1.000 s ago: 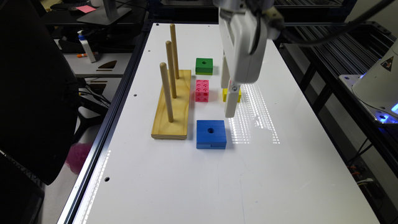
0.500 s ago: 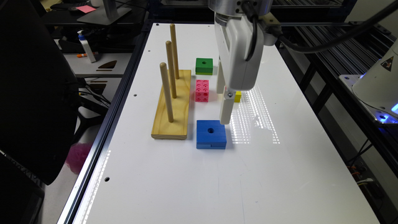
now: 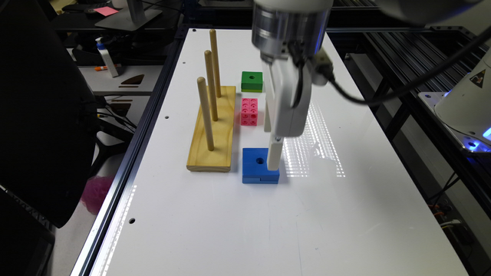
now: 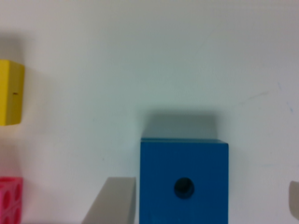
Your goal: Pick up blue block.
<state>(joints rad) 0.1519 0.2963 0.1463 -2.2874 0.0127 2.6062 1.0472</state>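
A: We're right over the blue block [image 4: 184,184] now, and it sits flat on the white table [image 3: 238,214], just beside the near end of the wooden peg stand [image 3: 213,130] on the exterior view's right.

B: And we can see the gripper [image 4: 205,205] spread wide in the wrist view, one finger [image 4: 112,203] close against one face of the block, the other well out at the far edge of the picture. Nothing held between them.

A: That's our worry. We're off centre. If we go down and close like this, we'd guess the near finger meets the block first and shoves it sideways across that slick tabletop before the far one arrives.

B: It could twist too. A turned block means we pinch corners instead of flat faces, and it may pop free on the lift.

A: We can't tell from here how far the fingertips are above the top face. Too shallow and we'd grip only the upper edge.

B: And going down more, that near finger looks tight to the block. A small drift and we'd land on top of it rather than alongside.

A: The pink block [image 3: 249,112], the yellow block [image 4: 11,92] and the green block [image 3: 252,81] all sit apart from it, so we don't expect trouble from them.
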